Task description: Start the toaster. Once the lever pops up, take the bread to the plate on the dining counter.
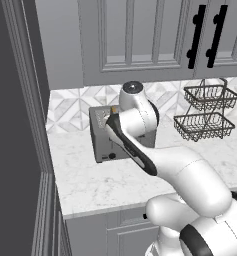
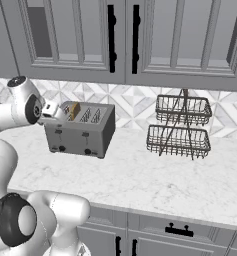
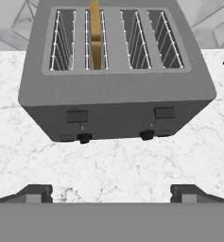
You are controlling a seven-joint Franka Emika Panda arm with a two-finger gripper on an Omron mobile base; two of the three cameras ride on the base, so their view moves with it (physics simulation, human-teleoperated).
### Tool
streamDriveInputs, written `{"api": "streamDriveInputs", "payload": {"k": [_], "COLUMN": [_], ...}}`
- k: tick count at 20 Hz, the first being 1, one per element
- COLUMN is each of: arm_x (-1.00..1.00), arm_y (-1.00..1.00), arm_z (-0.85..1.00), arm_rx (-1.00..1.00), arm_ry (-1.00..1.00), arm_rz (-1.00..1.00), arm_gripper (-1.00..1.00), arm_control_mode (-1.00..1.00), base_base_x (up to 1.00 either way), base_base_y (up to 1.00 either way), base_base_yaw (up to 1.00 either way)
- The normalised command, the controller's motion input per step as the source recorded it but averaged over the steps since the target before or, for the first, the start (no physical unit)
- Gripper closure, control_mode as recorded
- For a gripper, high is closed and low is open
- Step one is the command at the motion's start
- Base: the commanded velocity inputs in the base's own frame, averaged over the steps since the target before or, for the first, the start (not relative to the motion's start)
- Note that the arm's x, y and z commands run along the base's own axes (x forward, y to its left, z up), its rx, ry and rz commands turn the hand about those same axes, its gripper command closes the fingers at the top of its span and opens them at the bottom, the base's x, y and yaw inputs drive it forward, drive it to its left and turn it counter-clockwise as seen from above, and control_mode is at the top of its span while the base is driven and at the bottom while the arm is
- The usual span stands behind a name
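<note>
- The grey four-slot toaster [image 3: 116, 80] sits on the white marble wall counter [image 2: 155, 182], close to the patterned tile backsplash [image 2: 135, 102].
- A golden-tan slice of bread [image 3: 95, 35] stands upright in the second slot from the left as seen from the hand view, its top edge sticking up above the slot.
- The other three slots show bare wire guides.
- On the toaster's front face there are two dark slider levers [image 3: 77, 116] near the top of their tracks, with two black knobs [image 3: 84, 138] below them.
- The gripper [image 3: 111, 191] hangs in front of the toaster and a little above the countertop, its jaws spread wide with nothing between them; both fingertips [image 3: 38, 191] are clear of the toaster.
- In the left base view the arm's white forearm [image 1: 140, 125] crosses in front of the toaster [image 1: 102, 137] and hides much of it.
- A two-tier black wire basket [image 2: 180, 127] stands on the counter well to the right of the toaster [image 2: 80, 130].
- Grey panelled upper cabinets [image 2: 90, 40] with black handles hang above the counter.
</note>
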Motion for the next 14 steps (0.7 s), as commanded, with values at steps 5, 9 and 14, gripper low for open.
{"api": "streamDriveInputs", "payload": {"k": [5,9,14], "arm_x": [0.22,0.35,0.45], "arm_y": [0.01,0.0,0.0], "arm_z": [-0.34,-0.04,0.0], "arm_rx": [0.0,0.0,0.0], "arm_ry": [-0.04,-0.01,0.0], "arm_rz": [-0.02,-0.01,-0.01], "arm_gripper": [-1.0,-1.0,-1.0], "arm_control_mode": [-1.0,-1.0,-1.0], "base_base_x": [0.0,0.0,0.0], "base_base_y": [0.0,0.0,0.0], "base_base_yaw": [0.0,0.0,0.0]}}
